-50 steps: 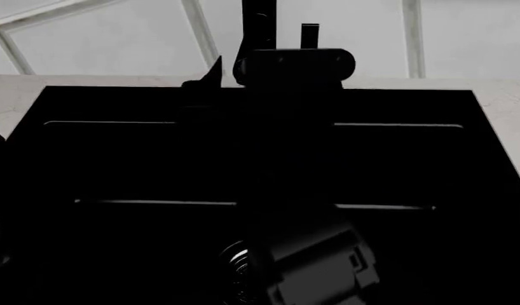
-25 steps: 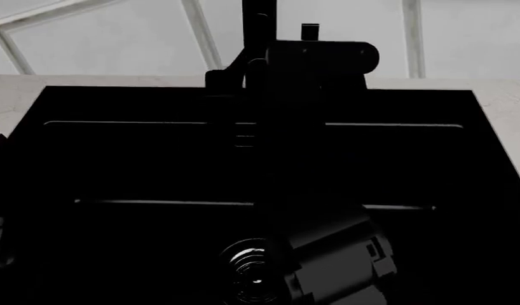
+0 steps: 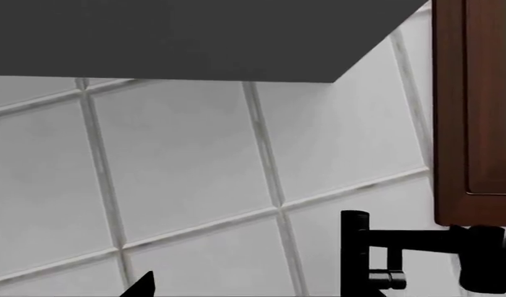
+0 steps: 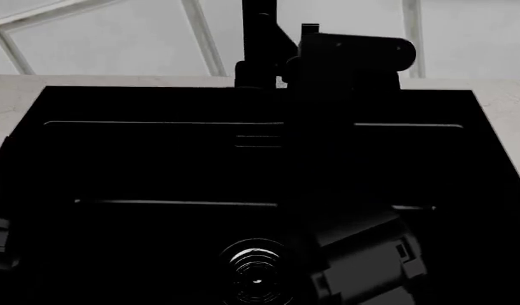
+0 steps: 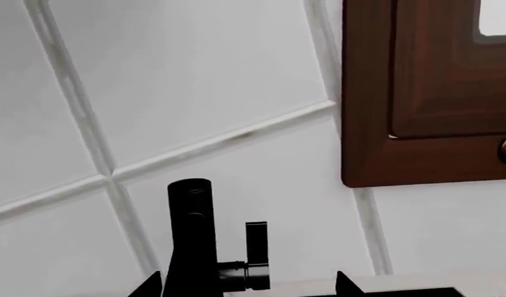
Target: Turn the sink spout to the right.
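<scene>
The sink spout [image 4: 257, 32] is a slim black pipe standing at the back rim of the black sink [image 4: 116, 101]. It also shows in the right wrist view [image 5: 189, 235] and the left wrist view [image 3: 354, 253]. Its small upright lever [image 5: 255, 240] stands beside it. My right gripper [image 4: 353, 54] is open. In its wrist view [image 5: 246, 288] the pipe and the lever lie between the two fingertips [image 5: 150, 286], with the pipe close to one of them. I cannot tell whether they touch. My left gripper [image 3: 248, 294] shows one spread fingertip [image 3: 141, 286] and is empty, away from the spout.
The chrome drain [image 4: 255, 276] lies at the front of the basin beside my right forearm [image 4: 362, 254]. White speckled stone [image 4: 14, 95] rims the sink. A tiled wall [image 4: 116, 38] rises behind it. A brown cabinet [image 5: 426, 93] hangs to the right.
My right gripper has moved to the right along the sink's back rim, from in front of the pipe to beside the lever. Its forearm has uncovered the drain. The left arm has barely moved.
</scene>
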